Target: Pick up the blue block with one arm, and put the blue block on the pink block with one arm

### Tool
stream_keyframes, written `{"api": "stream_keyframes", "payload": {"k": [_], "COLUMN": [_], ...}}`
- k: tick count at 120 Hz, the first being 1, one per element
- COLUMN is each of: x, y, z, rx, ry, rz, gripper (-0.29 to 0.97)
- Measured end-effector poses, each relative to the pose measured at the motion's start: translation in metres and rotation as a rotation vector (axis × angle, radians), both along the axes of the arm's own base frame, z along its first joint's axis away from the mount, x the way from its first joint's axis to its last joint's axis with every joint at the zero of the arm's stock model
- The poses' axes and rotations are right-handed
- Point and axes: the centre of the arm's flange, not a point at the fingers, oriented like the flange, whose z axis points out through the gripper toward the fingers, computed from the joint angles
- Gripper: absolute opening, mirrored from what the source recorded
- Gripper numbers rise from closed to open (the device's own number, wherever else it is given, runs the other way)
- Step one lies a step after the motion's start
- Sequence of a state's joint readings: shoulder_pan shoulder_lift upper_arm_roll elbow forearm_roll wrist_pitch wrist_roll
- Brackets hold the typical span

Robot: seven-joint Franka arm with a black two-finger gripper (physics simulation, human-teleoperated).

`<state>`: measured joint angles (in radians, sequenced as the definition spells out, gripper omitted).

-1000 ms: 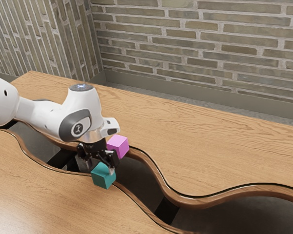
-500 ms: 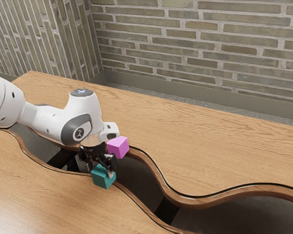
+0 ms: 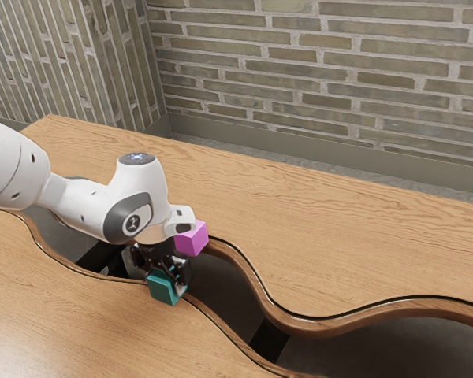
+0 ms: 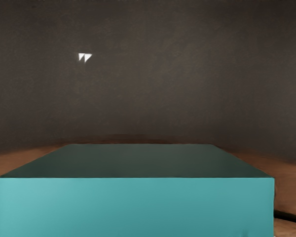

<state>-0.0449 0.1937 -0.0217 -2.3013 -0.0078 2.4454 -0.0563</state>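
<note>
The blue block (image 3: 164, 289), teal in colour, rests on the near tabletop at the edge of the dark gap. My gripper (image 3: 166, 277) is low over it, open, with a black finger on each side of the block's top. In the wrist view the blue block (image 4: 133, 197) lies directly under the hand. The pink block (image 3: 194, 238) sits on the rim of the far tabletop, just behind my hand and toward the exterior view's right, about a block's width from the blue one.
A curving dark gap (image 3: 229, 307) with black frame bars separates the near tabletop (image 3: 55, 323) from the far tabletop (image 3: 323, 228). Brick walls stand behind. My white arm (image 3: 79, 206) comes in from the exterior view's left.
My hand has come down over the blue block, so the fingers now straddle it. Both blocks have stayed in place.
</note>
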Motion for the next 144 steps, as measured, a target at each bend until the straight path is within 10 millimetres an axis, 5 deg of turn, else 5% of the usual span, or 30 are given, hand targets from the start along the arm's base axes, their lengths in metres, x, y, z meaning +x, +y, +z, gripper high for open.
{"api": "stream_keyframes", "payload": {"k": [13,28,37,50,61,109,144], "x": [0.005,0.061,0.086,0.126,0.138,0.123,0.122], "y": [-0.001,0.016,0.038,0.043,0.046,0.045,0.031], "z": [0.014,0.091,0.109,0.106,0.096,0.072,0.076], "rx": [0.009,0.070,0.100,0.115,0.110,0.066,0.061], "ry": [-0.032,-0.201,-0.241,-0.255,-0.242,-0.172,-0.178], "rz": [-0.015,-0.046,-0.032,-0.044,-0.041,-0.019,-0.016], "gripper": [0.37,0.34,0.34,0.35,0.35,0.35,0.35]}}
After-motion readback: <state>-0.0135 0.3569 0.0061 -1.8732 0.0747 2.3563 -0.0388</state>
